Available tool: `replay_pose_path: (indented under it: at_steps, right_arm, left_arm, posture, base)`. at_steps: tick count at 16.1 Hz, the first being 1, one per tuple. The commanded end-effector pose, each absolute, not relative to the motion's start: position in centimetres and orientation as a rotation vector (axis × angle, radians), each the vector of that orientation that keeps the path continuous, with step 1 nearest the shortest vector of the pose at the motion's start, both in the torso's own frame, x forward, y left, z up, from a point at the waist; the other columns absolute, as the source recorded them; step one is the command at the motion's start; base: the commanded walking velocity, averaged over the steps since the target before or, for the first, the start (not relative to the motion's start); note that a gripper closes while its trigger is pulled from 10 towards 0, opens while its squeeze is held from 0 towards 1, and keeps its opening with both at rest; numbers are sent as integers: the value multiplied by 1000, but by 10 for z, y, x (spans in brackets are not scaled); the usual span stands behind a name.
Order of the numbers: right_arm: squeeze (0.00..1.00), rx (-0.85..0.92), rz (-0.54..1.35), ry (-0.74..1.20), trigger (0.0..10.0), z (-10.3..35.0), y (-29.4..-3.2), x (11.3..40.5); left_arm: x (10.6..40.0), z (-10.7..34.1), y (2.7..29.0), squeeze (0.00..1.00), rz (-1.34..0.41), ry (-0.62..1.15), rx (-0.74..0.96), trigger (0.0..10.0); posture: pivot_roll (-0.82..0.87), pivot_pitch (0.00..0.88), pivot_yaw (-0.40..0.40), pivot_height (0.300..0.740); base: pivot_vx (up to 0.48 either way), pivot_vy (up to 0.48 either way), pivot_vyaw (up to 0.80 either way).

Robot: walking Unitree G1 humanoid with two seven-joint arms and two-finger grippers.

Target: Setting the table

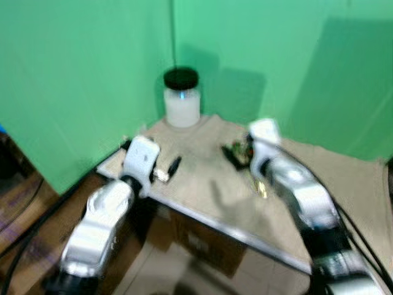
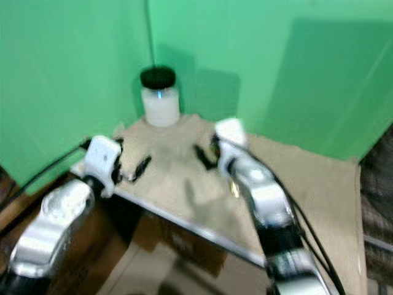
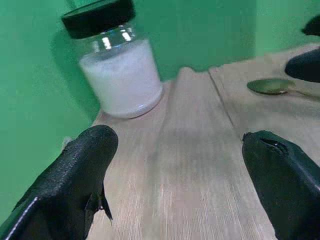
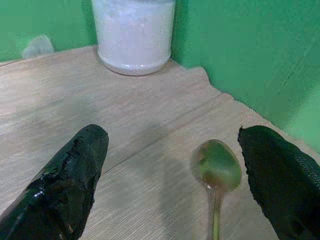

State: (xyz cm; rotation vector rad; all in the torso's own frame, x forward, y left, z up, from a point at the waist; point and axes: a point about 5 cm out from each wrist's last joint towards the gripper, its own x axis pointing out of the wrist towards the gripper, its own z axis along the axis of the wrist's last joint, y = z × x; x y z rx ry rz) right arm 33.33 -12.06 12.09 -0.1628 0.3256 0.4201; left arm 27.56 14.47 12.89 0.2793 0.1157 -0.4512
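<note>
A glass jar [image 1: 181,98] of white powder with a black lid stands at the table's far corner, against the green backdrop. A gold spoon [image 4: 216,165] lies flat on the beige tablecloth [image 1: 202,178]. My right gripper [image 4: 172,137] hovers open well above the cloth, with the spoon's bowl in view between its fingers but nearer one finger [image 4: 280,180] and apart from both. My left gripper [image 3: 177,145] is open and empty above the table's left edge, pointing toward the jar [image 3: 117,70]. The spoon [image 3: 272,86] lies off to its side.
The table's metal front rim [image 1: 209,215] runs diagonally below both arms. A cardboard box [image 1: 202,243] sits under the table. Green screens [image 1: 80,74] wall in the back and left. Black cables [image 1: 24,227] trail along the floor at left. The head views are blurred.
</note>
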Motion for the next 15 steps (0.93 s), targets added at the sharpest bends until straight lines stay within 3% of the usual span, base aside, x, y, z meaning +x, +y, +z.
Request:
replay_pose_path:
  at_steps: [1,2,3,4,6,7,8,10,11,13,15]
  right_arm:
    - [0,-184,360,414,10000,107,-140,338]
    - [671,-180,347,432,10000,105,-142,342]
    - [980,-175,336,440,10000,104,-144,344]
    - [1000,-163,333,444,10000,104,-146,345]
    - [1000,-143,301,471,10000,101,-151,352]
    - [553,-132,262,510,10000,96,-158,359]
    - [0,-126,262,516,10000,95,-158,360]
    - [0,-124,259,524,10000,94,-158,365]
    - [0,-116,246,522,8706,95,-158,367]
    - [0,-103,235,524,4353,97,-154,371]
    - [0,-87,237,530,2627,96,-151,373]
  left_arm:
    - [276,132,129,0,-547,91,303,10000]
    - [272,130,126,0,-593,106,300,10000]
    - [270,128,123,0,-620,116,297,10000]
    - [269,127,121,0,-635,122,295,10000]
    - [265,124,116,0,-710,149,280,10000]
    - [257,117,111,0,-833,207,271,10000]
    - [256,115,110,0,-853,220,272,10000]
    - [253,113,109,0,-898,245,276,10000]
    - [253,112,109,0,-899,247,280,10000]
    - [252,111,112,0,-903,258,282,10000]
    - [249,110,113,0,-906,264,277,10000]
  posture:
    - [46,0,39,740]
    - [46,0,36,740]
    - [46,0,34,740]
    - [44,0,33,740]
    - [41,0,24,740]
    - [35,0,21,740]
    - [33,0,20,740]
    - [22,0,19,740]
    - [17,0,20,740]
    - [11,0,17,740]
    - [11,0,11,740]
  base:
    - [0,0,0]
    - [0,0,0]
    - [0,0,0]
    - [0,0,0]
    - [0,0,0]
    - [0,0,0]
    - [0,0,0]
    - [0,0,0]
    - [0,0,0]
    - [0,0,0]
    - [0,0,0]
